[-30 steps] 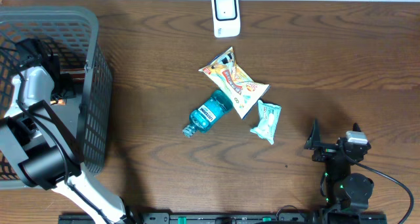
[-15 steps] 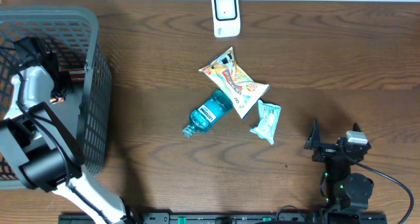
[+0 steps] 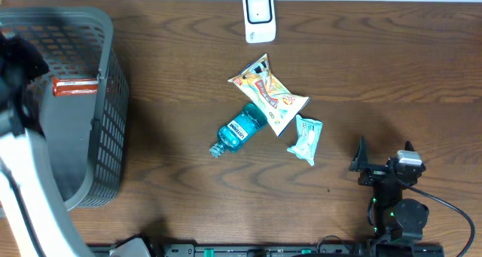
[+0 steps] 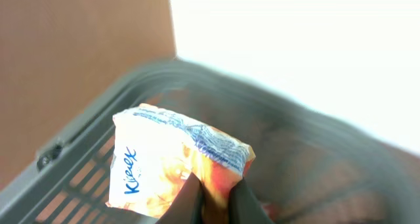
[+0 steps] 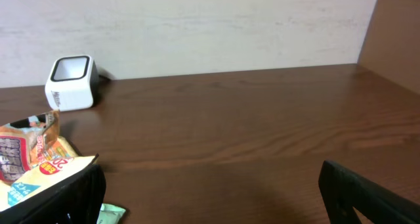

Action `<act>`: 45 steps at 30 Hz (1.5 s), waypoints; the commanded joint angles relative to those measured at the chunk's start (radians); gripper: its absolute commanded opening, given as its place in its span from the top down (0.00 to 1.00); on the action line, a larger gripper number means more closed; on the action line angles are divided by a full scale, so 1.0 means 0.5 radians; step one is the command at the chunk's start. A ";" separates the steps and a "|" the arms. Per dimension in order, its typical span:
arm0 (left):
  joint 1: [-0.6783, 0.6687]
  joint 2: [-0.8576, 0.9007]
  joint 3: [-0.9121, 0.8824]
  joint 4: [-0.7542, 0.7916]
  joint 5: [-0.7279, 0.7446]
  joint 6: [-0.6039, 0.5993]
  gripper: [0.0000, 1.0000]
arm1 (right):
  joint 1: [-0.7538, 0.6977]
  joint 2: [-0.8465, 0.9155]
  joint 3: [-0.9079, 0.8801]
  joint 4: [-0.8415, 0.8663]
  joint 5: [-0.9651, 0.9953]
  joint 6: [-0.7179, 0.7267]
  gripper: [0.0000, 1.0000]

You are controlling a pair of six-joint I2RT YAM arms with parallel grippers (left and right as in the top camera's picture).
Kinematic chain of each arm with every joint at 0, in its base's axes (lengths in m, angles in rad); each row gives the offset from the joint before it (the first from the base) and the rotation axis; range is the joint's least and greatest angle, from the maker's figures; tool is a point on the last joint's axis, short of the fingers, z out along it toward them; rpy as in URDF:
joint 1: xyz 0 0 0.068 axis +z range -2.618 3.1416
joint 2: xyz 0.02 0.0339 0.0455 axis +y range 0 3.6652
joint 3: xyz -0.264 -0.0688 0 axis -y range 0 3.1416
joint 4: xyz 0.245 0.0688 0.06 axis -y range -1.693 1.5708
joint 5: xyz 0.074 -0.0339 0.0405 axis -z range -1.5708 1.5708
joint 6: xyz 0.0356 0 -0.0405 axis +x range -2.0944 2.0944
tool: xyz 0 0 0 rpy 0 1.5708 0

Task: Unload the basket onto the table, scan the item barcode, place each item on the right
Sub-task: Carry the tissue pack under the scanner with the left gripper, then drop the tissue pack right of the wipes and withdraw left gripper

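Observation:
In the left wrist view my left gripper (image 4: 215,198) is shut on an orange and white tissue packet (image 4: 164,158) with blue lettering, held above the grey basket (image 4: 85,145). From overhead the left arm (image 3: 22,166) looms large and blurred over the basket (image 3: 105,136), and a red and white packet (image 3: 75,85) shows beside it. The white barcode scanner (image 3: 258,16) stands at the table's far edge, apart from both arms. My right gripper (image 3: 384,166) rests open near the front right, its fingers (image 5: 367,198) wide with nothing between them.
A yellow snack bag (image 3: 267,91), a blue bottle (image 3: 241,129) and a teal packet (image 3: 306,139) lie in the middle of the table. The scanner (image 5: 71,81) and the snack bag (image 5: 33,155) also appear left in the right wrist view.
The left gripper has shut on the tissue packet inside the basket and the arm has risen toward the overhead camera. The right arm has not moved.

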 commanded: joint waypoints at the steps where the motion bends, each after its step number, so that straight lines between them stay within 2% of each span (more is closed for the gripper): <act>1: -0.109 -0.261 0.029 0.050 0.645 -0.143 0.93 | 0.011 -0.005 -0.002 -0.005 0.008 0.027 0.01; 5: -0.361 -0.411 0.029 0.068 0.976 -0.149 0.93 | 0.011 -0.005 -0.002 -0.005 0.008 0.027 0.01; 11: -1.022 -0.372 0.005 0.060 1.029 -0.147 0.93 | 0.011 -0.005 -0.002 -0.005 0.008 0.027 0.01; 16: -1.543 -0.067 -0.009 0.136 1.028 -0.108 0.93 | 0.011 -0.005 -0.002 -0.005 0.008 0.027 0.01; 20: -1.884 0.360 -0.009 0.403 1.027 -0.041 0.93 | 0.011 -0.005 -0.002 -0.005 0.008 0.027 0.01; 25: -2.112 0.814 -0.009 0.716 1.028 -0.043 0.93 | 0.011 -0.005 -0.002 -0.005 0.008 0.027 0.01; 30: -2.292 1.170 -0.009 0.862 1.028 -0.043 0.93 | 0.011 -0.005 -0.002 -0.005 0.008 0.027 0.01; 40: -2.509 1.447 -0.009 0.880 0.951 -0.050 0.92 | 0.011 -0.005 -0.002 -0.005 0.008 0.027 0.01; 41: -2.515 1.453 -0.009 0.875 0.910 -0.051 0.91 | 0.011 -0.005 -0.002 -0.005 0.008 0.027 0.01; 43: -2.517 1.451 -0.009 0.869 0.845 -0.053 0.57 | 0.011 -0.005 -0.002 -0.005 0.008 0.027 0.01; 45: -2.506 1.439 -0.008 0.882 0.845 -0.100 0.40 | 0.011 -0.005 -0.002 -0.005 0.008 0.027 0.01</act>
